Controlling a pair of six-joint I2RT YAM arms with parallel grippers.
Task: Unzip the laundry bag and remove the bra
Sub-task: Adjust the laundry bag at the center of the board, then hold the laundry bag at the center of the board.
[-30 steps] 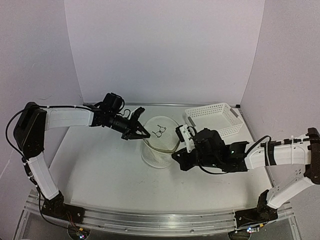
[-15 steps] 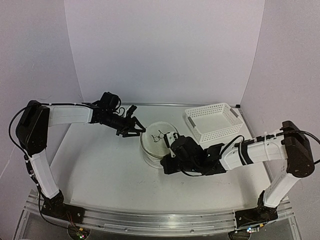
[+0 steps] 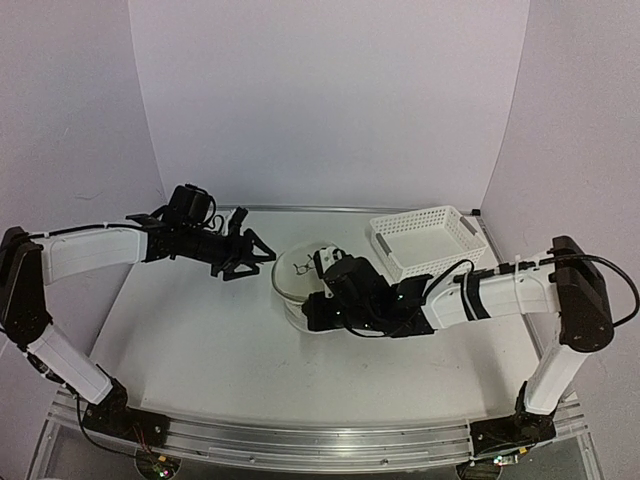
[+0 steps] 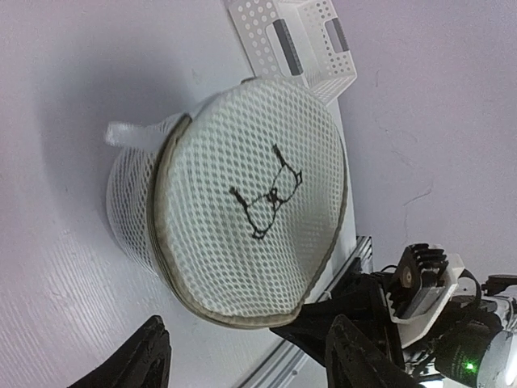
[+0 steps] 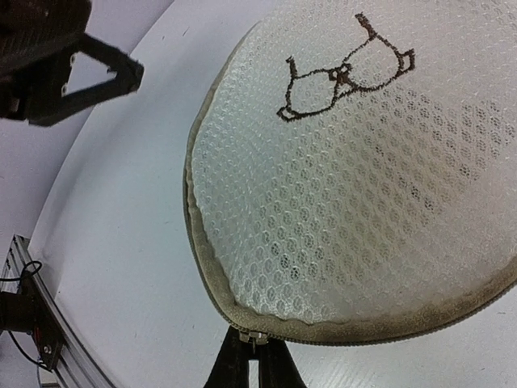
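Observation:
The laundry bag (image 3: 298,270) (image 4: 258,202) (image 5: 363,186) is a round white mesh drum with a black bra pictogram on its flat face. It stands in the middle of the table with its zip edge closed where I can see it. My left gripper (image 3: 262,258) (image 4: 242,368) is open and just left of the bag, not touching it. At the bag's near rim my right gripper (image 3: 312,308) (image 5: 255,360) is shut on the small metal zipper pull (image 5: 257,338). The bra is hidden from every view.
A white perforated plastic basket (image 3: 425,240) (image 4: 299,40) stands at the back right, just behind the right forearm. The left gripper's black fingers (image 5: 65,73) show in the top left of the right wrist view. White walls enclose the table's back and sides.
My left gripper has opened, let go of the bag and drawn back to the left. The right gripper has swung left round the bag's near rim, and the bag now sits lower.

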